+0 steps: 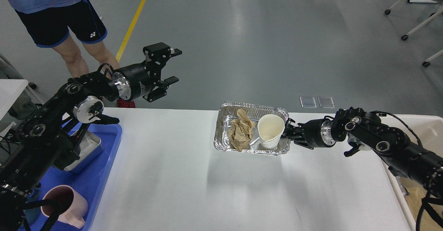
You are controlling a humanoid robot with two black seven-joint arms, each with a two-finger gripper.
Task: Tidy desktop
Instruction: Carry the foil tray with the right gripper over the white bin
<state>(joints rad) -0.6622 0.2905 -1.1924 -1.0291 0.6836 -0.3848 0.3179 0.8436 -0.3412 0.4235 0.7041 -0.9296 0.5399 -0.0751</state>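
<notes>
The white desktop fills the lower view. Over its far middle a foil tray hangs above its own shadow, holding crumpled brown paper and a white paper cup. My right gripper is shut on the tray's right rim, its fingers partly hidden behind the cup. To the far left, my left gripper is open and holds nothing, raised beyond the table's back edge and well clear of the tray.
A blue tray at the left edge holds a metal container and a pink mug. A beige bin stands at the right end. A person stands behind the table's left corner.
</notes>
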